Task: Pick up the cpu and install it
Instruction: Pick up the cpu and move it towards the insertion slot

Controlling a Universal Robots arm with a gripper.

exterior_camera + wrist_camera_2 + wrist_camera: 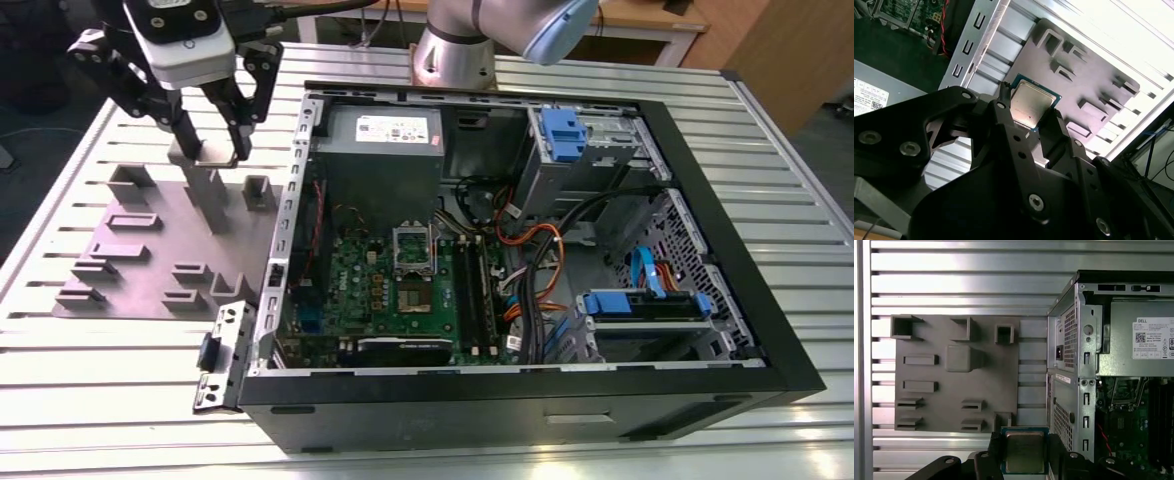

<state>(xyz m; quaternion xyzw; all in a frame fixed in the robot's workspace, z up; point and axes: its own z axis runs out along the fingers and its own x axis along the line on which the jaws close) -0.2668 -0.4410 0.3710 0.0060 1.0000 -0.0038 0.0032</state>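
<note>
item: gripper (210, 150). hanging in the upper left of the exterior view, above the tall block of the grey fixture plate (140, 275); its two black fingers (1004, 102) are pinching the cpu by opposite edges.

item: cpu (1031, 102). sitting flat between the fingertips in both wrist views (1024, 452), dull metal top facing the cameras, green border showing around it. it seems to be riding clear of the plate rather than resting on it, though the gap is hard to judge.

item: computer case (534, 405). lying open across the centre and right of the exterior view, motherboard (360, 285) exposed, with the socket (414, 262) near the frame's middle and well apart from the gripper.

step in hand: the pick appears done; the carry toward the case is being made or is about to be made. the install is not yet done.

requirement, as a judgement: seating is calling for a level chip, squared to the socket's outline and the right way round, lowered gently with no sliding across the contacts.
</note>
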